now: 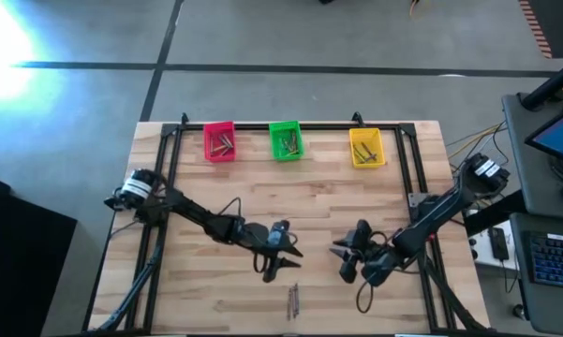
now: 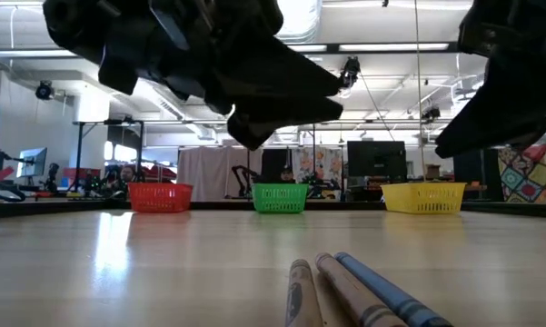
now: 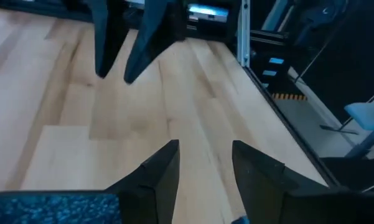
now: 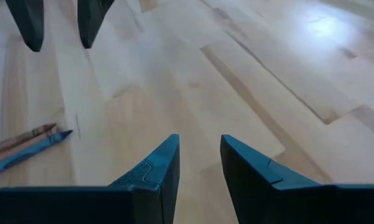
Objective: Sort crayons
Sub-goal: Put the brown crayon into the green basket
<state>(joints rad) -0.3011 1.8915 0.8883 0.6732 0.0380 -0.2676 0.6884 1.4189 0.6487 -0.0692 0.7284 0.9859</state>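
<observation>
We judge sorting nearly finished: most crayons lie in the pink bin [image 1: 219, 142], green bin [image 1: 286, 140] and yellow bin [image 1: 366, 148]. Three crayons [image 1: 294, 300] remain on the table [image 1: 318, 201], between and nearer than our left end effector [image 1: 270, 270] and right end effector [image 1: 343, 261], both narrowly parted and empty.

Three crayons [image 2: 345, 291] side by side on table [image 2: 118, 272].

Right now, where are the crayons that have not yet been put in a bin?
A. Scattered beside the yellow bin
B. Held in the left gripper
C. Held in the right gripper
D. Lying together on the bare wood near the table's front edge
D: the loose crayons lie side by side on the table, while the left gripper and the right gripper both stand open and empty.
</observation>
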